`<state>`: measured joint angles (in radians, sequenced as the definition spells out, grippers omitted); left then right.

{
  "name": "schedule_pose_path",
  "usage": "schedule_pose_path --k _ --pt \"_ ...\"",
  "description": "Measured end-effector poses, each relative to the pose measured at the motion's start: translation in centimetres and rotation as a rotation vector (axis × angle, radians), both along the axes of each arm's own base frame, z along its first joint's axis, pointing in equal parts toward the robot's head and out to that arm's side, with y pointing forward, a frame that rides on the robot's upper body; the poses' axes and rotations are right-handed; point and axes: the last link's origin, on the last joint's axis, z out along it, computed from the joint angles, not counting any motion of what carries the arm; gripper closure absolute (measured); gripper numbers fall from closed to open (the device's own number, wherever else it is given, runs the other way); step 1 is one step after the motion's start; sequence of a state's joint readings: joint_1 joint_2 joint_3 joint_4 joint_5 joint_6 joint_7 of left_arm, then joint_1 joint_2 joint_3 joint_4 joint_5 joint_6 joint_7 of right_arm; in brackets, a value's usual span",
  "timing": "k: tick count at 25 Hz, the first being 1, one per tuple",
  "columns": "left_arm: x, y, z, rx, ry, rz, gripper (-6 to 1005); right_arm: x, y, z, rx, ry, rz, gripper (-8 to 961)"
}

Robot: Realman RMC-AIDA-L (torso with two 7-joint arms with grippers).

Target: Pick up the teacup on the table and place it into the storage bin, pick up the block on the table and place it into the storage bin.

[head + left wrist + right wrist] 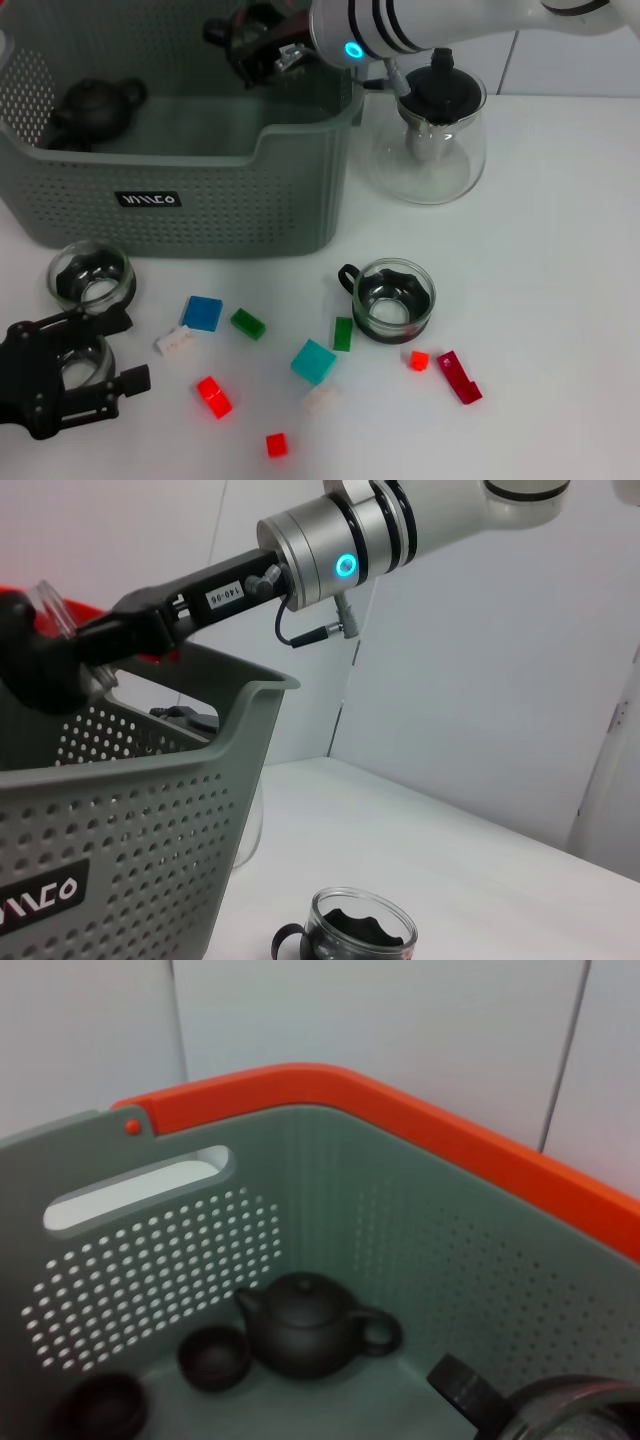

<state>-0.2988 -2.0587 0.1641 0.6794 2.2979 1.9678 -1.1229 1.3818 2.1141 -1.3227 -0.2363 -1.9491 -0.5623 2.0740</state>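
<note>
The grey-green storage bin (180, 200) stands at the back left; its perforated wall (120, 850) fills the lower left of the left wrist view. My right gripper (258, 48) hangs over the bin's back right part, shut on a glass teacup (565, 1408) with a black handle. The same gripper (45, 640) and teacup (55, 598) show above the rim from the left wrist. Two more glass teacups stand on the table, one (92, 276) before the bin and one (395, 300) at the centre. Several small coloured blocks lie in front, among them a blue block (203, 312) and a teal block (313, 360). My left gripper (85, 355) rests at the front left, open, with a third glass teacup (82, 362) on the table below its fingers.
A black teapot (305, 1335) and two small black cups (213, 1358) lie inside the bin, which has an orange back rim (420, 1110). A glass pitcher (430, 135) with a black lid stands right of the bin, under my right arm.
</note>
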Motion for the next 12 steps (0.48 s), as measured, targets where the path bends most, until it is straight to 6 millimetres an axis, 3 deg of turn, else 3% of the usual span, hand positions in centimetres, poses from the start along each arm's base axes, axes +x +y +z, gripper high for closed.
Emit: schedule_pose_path --k 12 --pt "-0.03 0.18 0.01 0.006 0.004 0.003 205 -0.37 -0.51 -0.33 -0.041 -0.003 -0.015 782"
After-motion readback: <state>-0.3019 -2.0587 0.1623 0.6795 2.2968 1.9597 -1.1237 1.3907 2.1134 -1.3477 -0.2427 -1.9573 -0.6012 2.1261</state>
